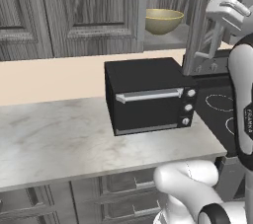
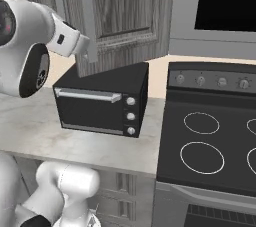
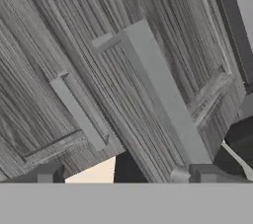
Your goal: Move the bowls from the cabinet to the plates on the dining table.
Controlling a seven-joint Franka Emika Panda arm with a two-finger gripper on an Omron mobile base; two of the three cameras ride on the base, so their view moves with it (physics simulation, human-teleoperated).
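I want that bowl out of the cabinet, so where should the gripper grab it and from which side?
Probably pinch the bowl's near rim from the front, through the cabinet's open doorway; it sits upright on the shelf, rim up, with the toaster oven below.

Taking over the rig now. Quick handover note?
Gripper: open, holding nothing, at the bar handle of the cabinet door.
Cabinet: that door stands ajar; one bowl sits on the shelf inside, above the toaster oven.
Done: door partly open.
Left: swing the door clear, take each bowl out, drive to the dining table, set one on each plate.
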